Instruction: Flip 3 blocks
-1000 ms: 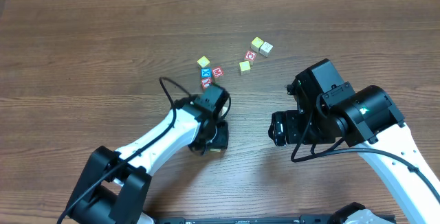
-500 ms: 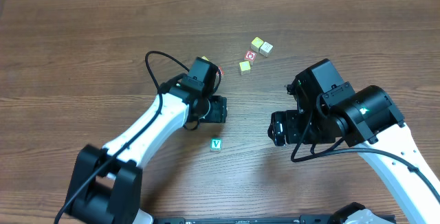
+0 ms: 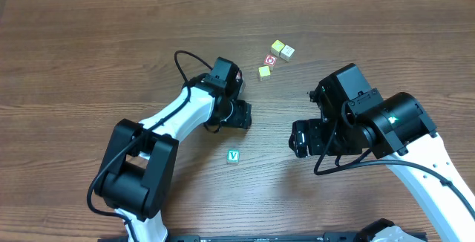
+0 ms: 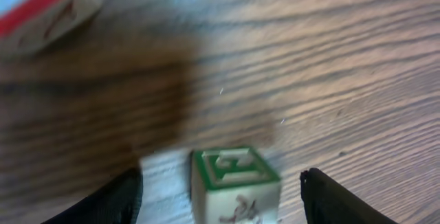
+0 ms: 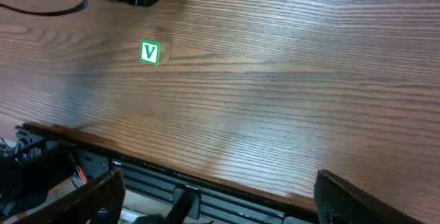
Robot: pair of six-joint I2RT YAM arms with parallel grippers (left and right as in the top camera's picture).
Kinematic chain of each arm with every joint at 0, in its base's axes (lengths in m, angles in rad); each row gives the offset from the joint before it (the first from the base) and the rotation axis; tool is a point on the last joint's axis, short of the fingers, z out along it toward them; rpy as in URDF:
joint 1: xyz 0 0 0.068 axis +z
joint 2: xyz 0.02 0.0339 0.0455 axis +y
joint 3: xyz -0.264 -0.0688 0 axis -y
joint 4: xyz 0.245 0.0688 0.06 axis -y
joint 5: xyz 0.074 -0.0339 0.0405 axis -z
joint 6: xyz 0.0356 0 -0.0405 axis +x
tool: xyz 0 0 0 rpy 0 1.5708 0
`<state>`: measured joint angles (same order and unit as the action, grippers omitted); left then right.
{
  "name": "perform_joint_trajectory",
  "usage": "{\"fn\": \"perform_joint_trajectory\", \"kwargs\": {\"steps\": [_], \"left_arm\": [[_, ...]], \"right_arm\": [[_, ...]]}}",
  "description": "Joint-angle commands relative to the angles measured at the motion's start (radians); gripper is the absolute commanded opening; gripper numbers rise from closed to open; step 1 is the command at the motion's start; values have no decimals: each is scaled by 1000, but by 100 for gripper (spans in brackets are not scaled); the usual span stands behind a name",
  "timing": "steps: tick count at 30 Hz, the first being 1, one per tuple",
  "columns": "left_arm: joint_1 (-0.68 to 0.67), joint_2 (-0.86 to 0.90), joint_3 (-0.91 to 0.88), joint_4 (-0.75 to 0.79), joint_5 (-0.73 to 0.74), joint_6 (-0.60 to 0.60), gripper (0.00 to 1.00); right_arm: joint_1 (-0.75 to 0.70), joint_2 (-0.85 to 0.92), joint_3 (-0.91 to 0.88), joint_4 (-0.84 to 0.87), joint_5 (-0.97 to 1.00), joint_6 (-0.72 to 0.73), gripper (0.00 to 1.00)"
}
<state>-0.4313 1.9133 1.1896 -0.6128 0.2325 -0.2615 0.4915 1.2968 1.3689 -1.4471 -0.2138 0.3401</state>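
Where the green V block (image 3: 233,156) rests, wood-grain table (image 3: 89,49) runs brown.

Brown wood-grain surface (image 3: 89,49). Lone green-V block (image 3: 233,156) sits nr the robot's side, V up. Farther back, a small group: pale yellow block (image 3: 277,47) touching cream block (image 3: 287,52), w/ red-lettered cube (image 3: 270,61) and yellowish cube (image 3: 264,71) just beside.
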Motion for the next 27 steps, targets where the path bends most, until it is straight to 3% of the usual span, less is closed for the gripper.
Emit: {"fn": "perform_joint_trajectory", "kwargs": {"steps": [1,4,7,15,27], "left_arm": [[-1,16,53,-11,23,38,63],[-1,16,71,-28,24,37,44],[-1,16,71,-59,21,33,32],[-1,16,71,-117,-5,34,36],[-1,15,71,-128,-5,33,16]], "right_arm": [[1,-11,26,8,-8,-2,89],[1,-11,26,14,-8,-2,90],[1,-11,26,14,-8,-3,90],[1,-11,26,20,-8,-3,91],[1,-11,26,20,-8,-2,91]]}}
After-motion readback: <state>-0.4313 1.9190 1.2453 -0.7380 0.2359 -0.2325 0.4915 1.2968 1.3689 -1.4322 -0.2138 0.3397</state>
